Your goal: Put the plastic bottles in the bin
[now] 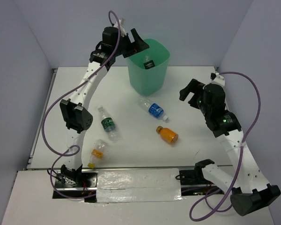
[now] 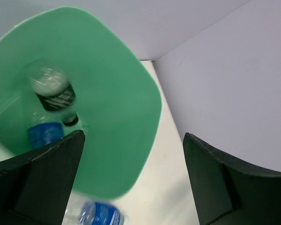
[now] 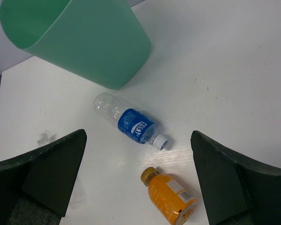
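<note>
Inside the bin, at the far middle of the table, we see the black-capped bottle. The left wrist view shows it deep in the mint-green well, cap pointing down and its base blurred. We cannot tell whether it rests on the bottom. A blue patch shows low in the bin beside it, and we cannot tell what that is.

Just in front of the bin lies the blue-label bottle, on its side with its cap toward the near right. The short orange bottle lies near it, closer to us. Well to the left, the green-label bottle and the orange-yellow-label bottle lie on their sides, one nearer than the other.

The left gripper hangs over the bin's far-left rim, its fingers spread wide with nothing between them. The right gripper hovers right of the blue-label bottle, its fingers also apart and empty, with that bottle and the orange one below it.
</note>
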Action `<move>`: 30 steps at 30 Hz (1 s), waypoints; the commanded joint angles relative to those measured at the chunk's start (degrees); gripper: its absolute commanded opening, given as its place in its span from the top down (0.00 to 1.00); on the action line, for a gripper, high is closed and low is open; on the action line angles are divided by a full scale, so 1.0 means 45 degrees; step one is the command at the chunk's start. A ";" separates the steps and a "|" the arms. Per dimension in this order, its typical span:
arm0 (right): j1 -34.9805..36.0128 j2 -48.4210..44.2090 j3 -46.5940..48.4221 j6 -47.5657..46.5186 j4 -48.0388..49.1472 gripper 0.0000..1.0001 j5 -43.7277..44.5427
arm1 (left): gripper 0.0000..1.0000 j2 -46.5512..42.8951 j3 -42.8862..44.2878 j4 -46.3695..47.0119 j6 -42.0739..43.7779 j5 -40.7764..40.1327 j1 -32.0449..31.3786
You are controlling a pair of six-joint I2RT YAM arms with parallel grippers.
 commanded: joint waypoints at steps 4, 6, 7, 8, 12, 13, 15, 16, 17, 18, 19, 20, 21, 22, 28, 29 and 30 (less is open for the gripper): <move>0.0119 -0.0361 -0.0125 0.0282 0.0351 0.00 0.0124 | 0.01 -0.5089 -0.2841 -0.2295 0.2159 -0.3590 -0.0004; 0.0100 -0.0322 -0.0301 0.0301 0.0527 0.00 0.0046 | 0.01 -0.5975 -0.4458 -0.3114 0.2317 -0.5427 -0.0004; 0.0138 -0.0225 -0.0359 0.0321 0.0566 0.00 0.0027 | 0.01 -0.6656 -0.4913 -0.4046 0.2318 -0.5935 -0.0004; 0.0138 -0.0186 -0.0379 0.0321 0.0605 0.00 0.0007 | 0.00 -0.6972 -0.5440 -0.4500 0.2299 -0.6423 -0.0023; 0.0158 -0.0049 -0.0516 0.0379 0.0956 0.00 -0.0247 | 0.00 -0.8457 -0.9103 -0.6007 0.1500 -0.8240 -0.0023; 0.0177 -0.0029 -0.0516 0.0379 0.0957 0.00 -0.0189 | 0.01 -0.9040 -0.9736 -0.6086 0.0956 -0.8360 -0.0023; 0.0197 0.0185 -0.0458 0.0477 0.0608 0.00 0.0064 | 0.01 -0.9532 -1.1683 -0.5815 0.0563 -0.8148 -0.0023; 0.0197 0.0302 -0.0361 0.0458 0.0470 0.00 0.0181 | 0.01 -0.9979 -1.2256 -0.5601 0.0328 -0.7779 -0.0023; 0.0255 0.0477 -0.0340 0.0399 0.0314 0.00 0.0202 | 0.01 -1.0177 -1.3383 -0.4999 0.0268 -0.7544 -0.0023; 0.0294 0.0517 -0.0379 0.0341 0.0293 0.00 0.0202 | 0.01 -1.0430 -1.3858 -0.4781 0.0074 -0.7193 -0.0023; 0.0314 0.0537 -0.0495 0.0302 0.0274 0.00 0.0163 | 0.00 -1.0510 -1.4192 -0.4662 -0.0005 -0.7113 -0.0023; 0.0372 0.0537 -0.0535 0.0243 0.0215 0.00 0.0124 | 0.01 -1.0607 -1.4872 -0.4352 -0.0064 -0.6957 -0.0043; 0.0411 0.0499 -0.0671 0.0223 0.0176 0.00 0.0105 | 0.01 -1.0802 -1.5227 -0.4175 -0.0142 -0.6820 -0.0043; 0.0489 0.0460 -0.0750 0.0184 0.0137 0.00 0.0104 | 0.01 -1.0920 -1.5888 -0.3690 -0.0124 -0.6625 -0.0043; 0.0724 -0.0087 -0.1803 0.0320 0.0449 0.00 -0.0227 | 0.01 -1.1116 -1.7416 -0.2924 -0.0279 -0.6779 -0.0043; 0.0724 -0.0146 -0.1863 0.0340 0.0411 0.00 -0.0286 | 0.01 -1.1097 -1.7785 -0.2768 -0.0299 -0.6702 -0.0043; 0.0744 -0.0204 -0.1902 0.0379 0.0410 0.00 -0.0344 | 0.01 -1.1019 -1.7963 -0.2477 -0.0377 -0.6624 -0.0043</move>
